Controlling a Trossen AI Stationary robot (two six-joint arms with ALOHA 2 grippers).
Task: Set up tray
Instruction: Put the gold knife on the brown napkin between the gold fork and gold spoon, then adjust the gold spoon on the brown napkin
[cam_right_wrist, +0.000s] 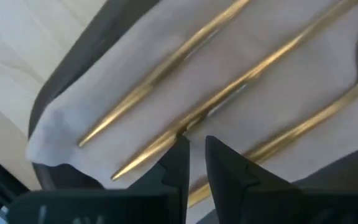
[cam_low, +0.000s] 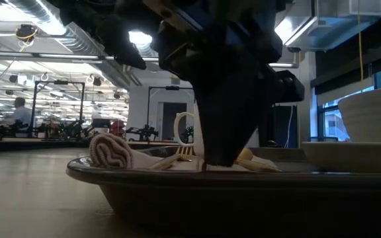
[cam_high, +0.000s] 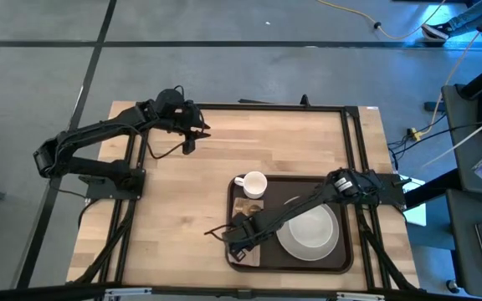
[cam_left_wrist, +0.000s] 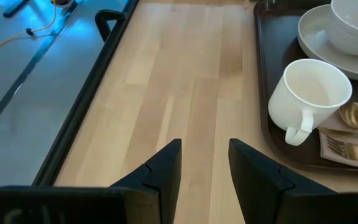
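The dark brown tray lies at the table's near right. It carries a white mug, a white plate with a bowl, and a tan napkin along its left side. Three gold cutlery pieces lie side by side on the napkin. My right gripper points down over the napkin, open by a narrow gap, its tips between the middle handle and the spoon's handle. My left gripper hangs open over bare wood at the far left. My right gripper comes from above with its fingertips right beside the middle gold handle, low over the napkin. Nothing is pinched between the fingers. Whether the tips touch the handle or the napkin, I cannot tell.
The napkin's near end curls up at the tray's rim. In the left wrist view the mug stands beside the spoon and the fork. Bare wood lies left of the tray.
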